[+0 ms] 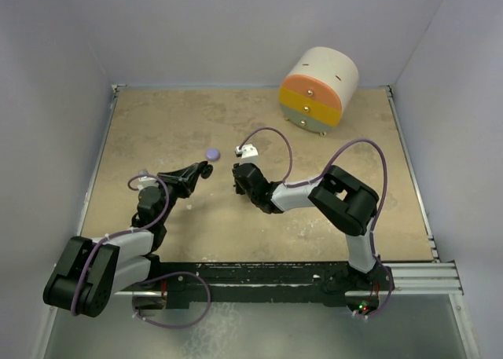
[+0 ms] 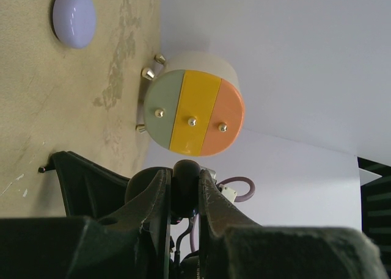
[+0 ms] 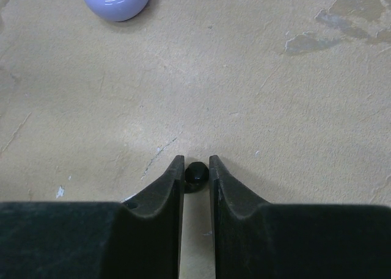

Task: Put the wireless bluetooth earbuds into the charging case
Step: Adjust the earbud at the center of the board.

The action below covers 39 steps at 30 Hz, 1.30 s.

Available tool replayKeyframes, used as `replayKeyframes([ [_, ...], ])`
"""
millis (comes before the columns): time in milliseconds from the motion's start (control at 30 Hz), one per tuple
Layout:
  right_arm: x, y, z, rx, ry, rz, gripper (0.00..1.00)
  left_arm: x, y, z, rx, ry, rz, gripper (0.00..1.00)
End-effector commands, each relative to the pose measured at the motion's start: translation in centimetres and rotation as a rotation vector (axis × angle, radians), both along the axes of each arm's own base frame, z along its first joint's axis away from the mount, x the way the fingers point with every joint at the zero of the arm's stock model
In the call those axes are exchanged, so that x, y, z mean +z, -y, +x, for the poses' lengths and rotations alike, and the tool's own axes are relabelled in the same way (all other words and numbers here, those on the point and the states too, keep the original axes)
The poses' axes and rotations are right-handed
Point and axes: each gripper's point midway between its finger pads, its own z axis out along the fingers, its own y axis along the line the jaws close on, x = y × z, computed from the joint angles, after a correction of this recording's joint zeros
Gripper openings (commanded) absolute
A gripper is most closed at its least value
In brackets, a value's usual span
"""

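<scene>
Two arms are meeting mid-desk. My right fingers [image 3: 166,190] are pinching a tiny black bean-shaped earbud [image 3: 196,176], low over the tan desk [image 3: 275,108]. My left fingers [image 2: 154,196] are squeezed on a small dark rounded piece [image 2: 185,168], can't tell what it is. A glossy lavender round puck [image 1: 212,152] sits near both, on the far side.

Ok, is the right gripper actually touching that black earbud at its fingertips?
Touching. The right wrist view shows the right gripper with both fingertips pressed against the black earbud, with no gap on either side.
</scene>
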Motion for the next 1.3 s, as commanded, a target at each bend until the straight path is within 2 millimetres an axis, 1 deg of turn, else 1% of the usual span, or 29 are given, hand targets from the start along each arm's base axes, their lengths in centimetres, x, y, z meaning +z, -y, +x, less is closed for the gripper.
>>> replayKeyframes([
  [0, -4.7, 3.6, -2.4, -0.017, -0.119, -0.186, 0.16, 1.4, -0.2, 0.0, 0.001, 0.054, -0.014, 0.0],
  [67, -4.2, 3.4, -2.2, -0.01, -0.103, -0.178, 0.16, 1.5, -0.2, 0.1, 0.001, 0.054, -0.014, 0.0],
  [167, -2.6, 3.0, -1.6, 0.009, -0.055, -0.164, 0.16, 1.4, -0.2, 0.0, 0.0, 0.053, -0.014, 0.0],
  [233, -1.8, 2.7, -1.3, 0.044, -0.021, -0.176, 0.16, 1.4, -0.2, 0.0, 0.0, 0.055, -0.016, 0.0],
  [367, -0.9, 1.7, -0.9, 0.137, 0.029, -0.211, 0.17, 1.3, -0.3, 0.0, 0.003, 0.052, -0.018, 0.0],
  [633, 0.6, -0.3, 0.3, 0.323, 0.105, -0.304, 0.18, 1.7, -0.6, -0.1, 0.007, 0.063, -0.037, 0.0],
  [733, 1.8, -1.2, 1.0, 0.407, 0.152, -0.289, 0.16, 2.1, -0.8, -0.1, 0.009, 0.072, -0.051, 0.0],
  [800, 2.9, -1.8, 1.4, 0.475, 0.185, -0.269, 0.13, 2.5, -1.0, -0.2, 0.01, 0.08, -0.06, 0.0],
  [900, 4.7, -2.5, 2.4, 0.558, 0.246, -0.236, 0.13, 2.9, -1.3, -0.2, 0.014, 0.086, -0.07, 0.0],
  [967, 5.2, -2.5, 3.3, 0.587, 0.265, -0.235, 0.13, 3.0, -1.5, -0.3, 0.016, 0.088, -0.072, 0.0],
  [1100, 5.5, -2.6, 4.9, 0.64, 0.27, -0.243, 0.15, 3.1, -2.1, -0.6, 0.025, 0.092, -0.076, 0.0],
  [1167, 5.7, -2.8, 5.6, 0.659, 0.276, -0.245, 0.17, 2.9, -2.2, -0.7, 0.029, 0.086, -0.076, 0.0],
  [1267, 5.3, -3.0, 6.4, 0.677, 0.275, -0.254, 0.2, 2.8, -2.3, -0.8, 0.03, 0.082, -0.077, 0.0],
])
